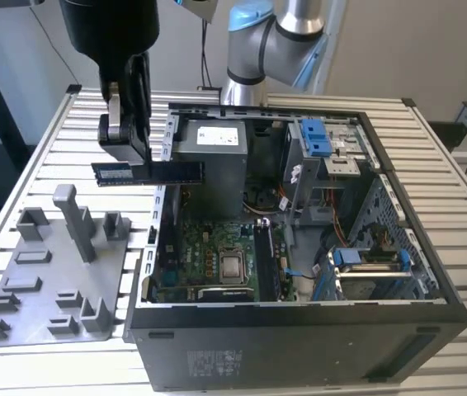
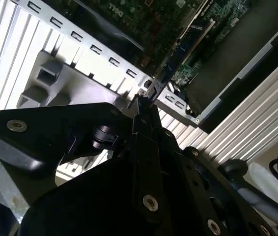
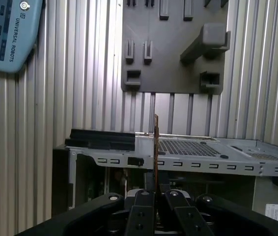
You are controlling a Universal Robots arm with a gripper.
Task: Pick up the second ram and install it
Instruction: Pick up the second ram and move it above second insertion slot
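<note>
In the exterior view my gripper (image 1: 128,158) is shut on the second ram (image 1: 163,172). This long dark stick with a pale label near the held end lies level in the air. It hangs over the left wall of the open computer case (image 1: 431,272), above the motherboard (image 1: 217,256). The second wrist view has the ram (image 2: 180,51) reaching out from the gripper (image 2: 146,101) toward the board. In the first wrist view the ram (image 3: 156,142) appears edge-on, rising from the gripper (image 3: 156,191).
A grey holder tray (image 1: 52,280) with upright posts lies on the slatted table at the exterior view's left; it also appears in the first wrist view (image 3: 173,64). Drive cages with blue clips (image 1: 316,136) and a power supply (image 1: 209,144) fill the case's far side. A teach pendant (image 3: 6,34) lies on the table.
</note>
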